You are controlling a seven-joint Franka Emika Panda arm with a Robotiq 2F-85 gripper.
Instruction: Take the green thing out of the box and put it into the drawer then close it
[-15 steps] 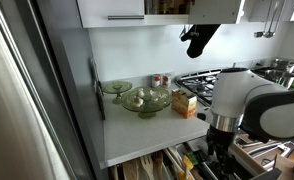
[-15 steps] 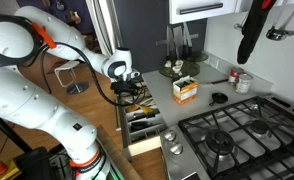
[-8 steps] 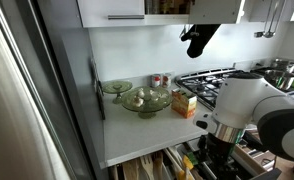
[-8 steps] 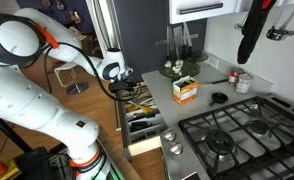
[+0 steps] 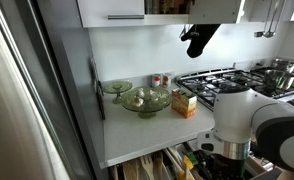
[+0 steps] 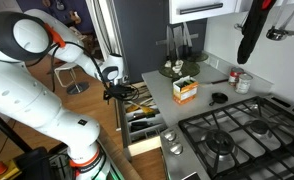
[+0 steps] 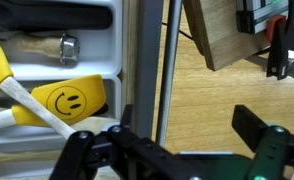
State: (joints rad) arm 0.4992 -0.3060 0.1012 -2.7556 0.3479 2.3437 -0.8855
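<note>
The yellow-orange box [image 5: 184,103] [image 6: 185,91] stands on the white counter beside the stove. The drawer [image 6: 139,124] [image 5: 152,168] below it is pulled open, with light dividers and utensils inside. In the wrist view the drawer [image 7: 77,60] fills the left half, and its grey front runs up the middle. My gripper [image 7: 192,125] [image 6: 115,94] is open and empty. It hangs just outside the drawer front, over the wooden floor. The green thing shows at the right edge of the first exterior view, beyond the stove.
A yellow smiley spatula [image 7: 67,100] lies in the drawer. Pale green glass bowls [image 5: 142,98] and small jars [image 5: 159,80] stand on the counter. The gas stove [image 6: 237,135] is beside the box. A wooden piece of furniture [image 7: 222,35] stands on the floor.
The arm has moved away from above the open drawer, out past its front and a little lower. The gripper stayed open. The box and drawer have not moved.
</note>
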